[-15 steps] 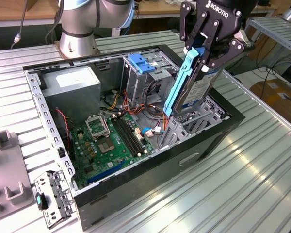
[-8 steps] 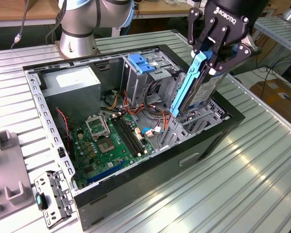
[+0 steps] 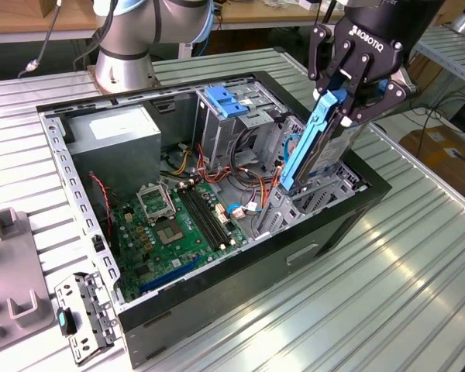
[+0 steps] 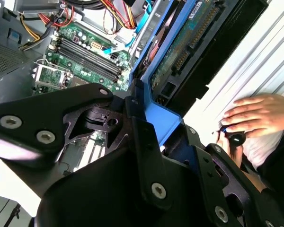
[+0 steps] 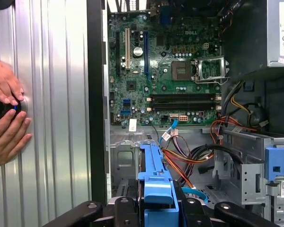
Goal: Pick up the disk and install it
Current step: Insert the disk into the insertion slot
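One disk [image 3: 306,155] hangs tilted in the gripper [image 3: 350,108], jaws clamped on its blue-railed edges, its lower end at the mouth of a metal bay [image 3: 329,190] in the open computer case [image 3: 217,310], at the corner farthest from the power supply [image 3: 116,143]. Seating it well likely means squaring the disk with the bay and steering clear of loose cables [image 3: 217,167]; the case also holds a motherboard [image 3: 178,225] and a drive cage [image 3: 232,116].
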